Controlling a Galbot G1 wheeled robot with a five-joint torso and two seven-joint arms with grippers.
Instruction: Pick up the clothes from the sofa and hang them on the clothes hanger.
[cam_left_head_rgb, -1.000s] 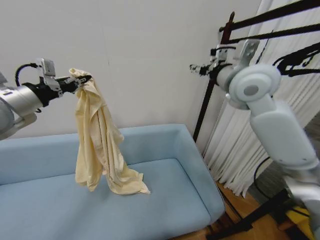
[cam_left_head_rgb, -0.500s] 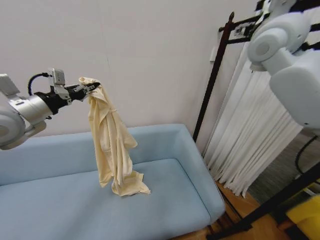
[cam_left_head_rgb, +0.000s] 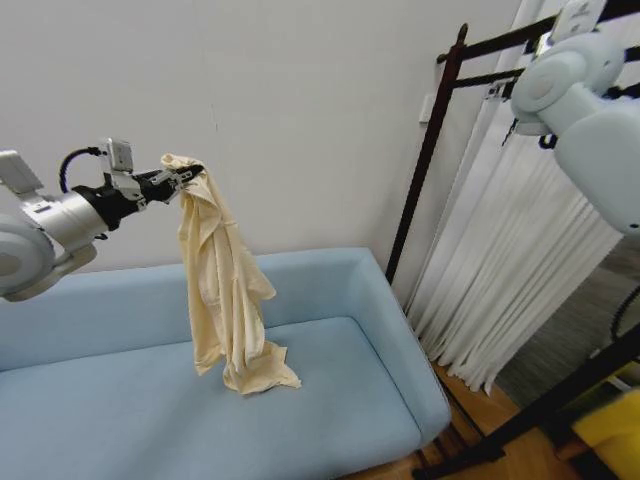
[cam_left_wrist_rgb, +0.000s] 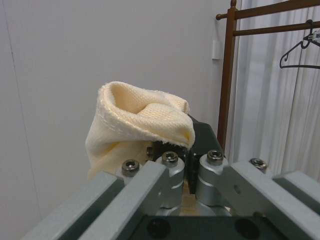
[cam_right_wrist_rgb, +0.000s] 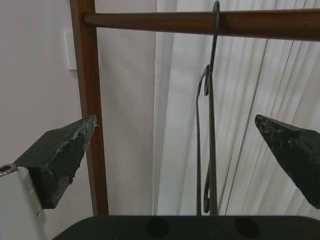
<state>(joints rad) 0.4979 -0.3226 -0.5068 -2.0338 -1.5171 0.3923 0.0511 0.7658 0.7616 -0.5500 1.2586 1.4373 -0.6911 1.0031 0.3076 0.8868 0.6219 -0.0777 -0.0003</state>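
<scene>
A cream garment (cam_left_head_rgb: 222, 290) hangs from my left gripper (cam_left_head_rgb: 183, 174), which is shut on its top fold; the hem still rests on the blue sofa (cam_left_head_rgb: 330, 400). The bunched cream garment (cam_left_wrist_rgb: 140, 125) sits pinched at the left gripper (cam_left_wrist_rgb: 187, 150) in the left wrist view. My right arm (cam_left_head_rgb: 590, 110) is raised at the dark wooden clothes rack (cam_left_head_rgb: 425, 160). My right gripper (cam_right_wrist_rgb: 182, 135) is open, its fingers (cam_right_wrist_rgb: 65, 150) spread either side of a black wire hanger (cam_right_wrist_rgb: 207, 145) hooked on the wooden rail (cam_right_wrist_rgb: 200, 22).
White curtains (cam_left_head_rgb: 500, 270) hang behind the rack. A plain white wall (cam_left_head_rgb: 280, 120) backs the sofa. The rack's dark base legs (cam_left_head_rgb: 520, 430) cross the wooden floor at the right. A second hanger (cam_left_wrist_rgb: 300, 50) hangs from the rack's rail.
My left gripper carried the garment to the right and has since held still. My right arm rose up to the rack rail and shifted slightly between the last two frames.
</scene>
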